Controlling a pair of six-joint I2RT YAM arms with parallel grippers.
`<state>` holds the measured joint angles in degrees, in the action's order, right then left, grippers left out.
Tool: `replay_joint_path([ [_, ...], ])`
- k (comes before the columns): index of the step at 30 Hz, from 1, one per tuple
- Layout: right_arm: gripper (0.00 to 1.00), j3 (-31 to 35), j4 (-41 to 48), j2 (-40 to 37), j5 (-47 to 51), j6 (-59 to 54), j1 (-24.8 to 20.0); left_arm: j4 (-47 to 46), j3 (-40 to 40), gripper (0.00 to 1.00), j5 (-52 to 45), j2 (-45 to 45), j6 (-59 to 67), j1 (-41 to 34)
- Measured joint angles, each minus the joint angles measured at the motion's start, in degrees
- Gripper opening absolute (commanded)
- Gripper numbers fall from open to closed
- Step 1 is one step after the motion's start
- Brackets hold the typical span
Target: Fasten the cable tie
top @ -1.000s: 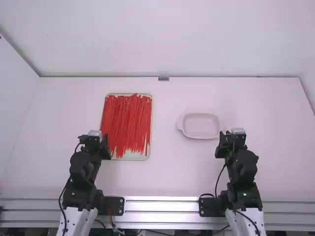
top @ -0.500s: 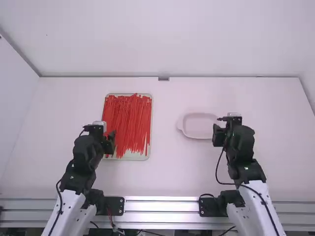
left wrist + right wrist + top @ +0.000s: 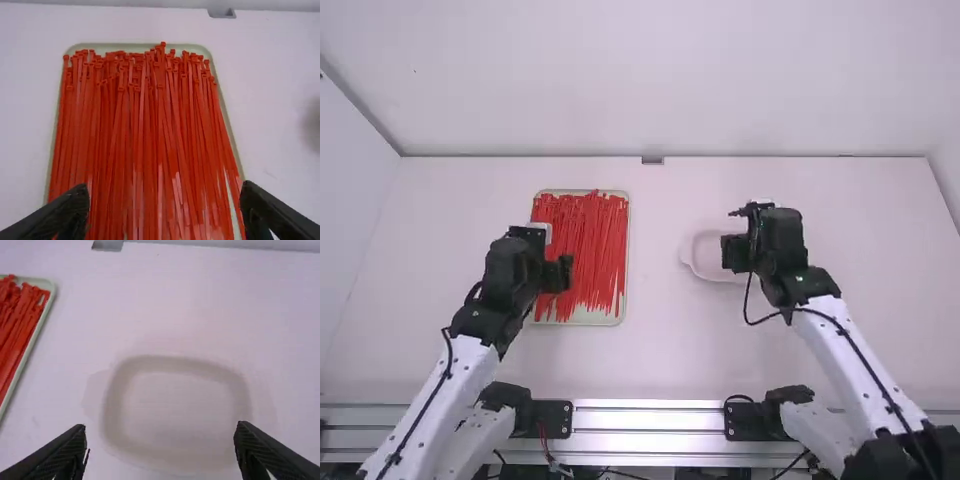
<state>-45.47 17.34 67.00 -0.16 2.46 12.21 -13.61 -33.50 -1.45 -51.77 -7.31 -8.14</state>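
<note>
Many red cable ties (image 3: pixel 582 250), one tray (image 3: pixel 100 47), one white dish (image 3: pixel 175 405)

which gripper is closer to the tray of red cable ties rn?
Left. The left gripper hangs open over the near end of the tray, above the cable ties. The right gripper is over the white dish, apart from the tray.

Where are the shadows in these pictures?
Right wrist view: soft grey shade pools inside the white dish, with no hard edge. Left wrist view: thin dark lines sit between the red cable ties. High view: light falls evenly on the white table, with no glare.
</note>
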Motion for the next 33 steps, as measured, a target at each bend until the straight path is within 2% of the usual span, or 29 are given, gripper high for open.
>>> replay_joint_path([
  [5,0.9,-4.0,3.5,4.3,-1.6,0.2,-1.0,-5.4,-5.7,0.91,0.2,-4.9,-0.4,-0.7],
  [13,0.97,-8.9,5.6,8.9,-4.8,0.2,-1.6,-6.6,-12.9,0.97,0.1,-9.6,-0.4,-1.5],
  [26,0.98,-9.9,7.5,10.8,-5.7,0.3,-1.3,-7.5,-13.8,0.99,0.1,-11.7,-0.5,-1.2],
  [33,0.98,-9.9,8.3,10.0,-6.4,1.0,-1.2,-4.0,-13.8,0.99,0.1,-11.9,-0.7,-1.2],
])
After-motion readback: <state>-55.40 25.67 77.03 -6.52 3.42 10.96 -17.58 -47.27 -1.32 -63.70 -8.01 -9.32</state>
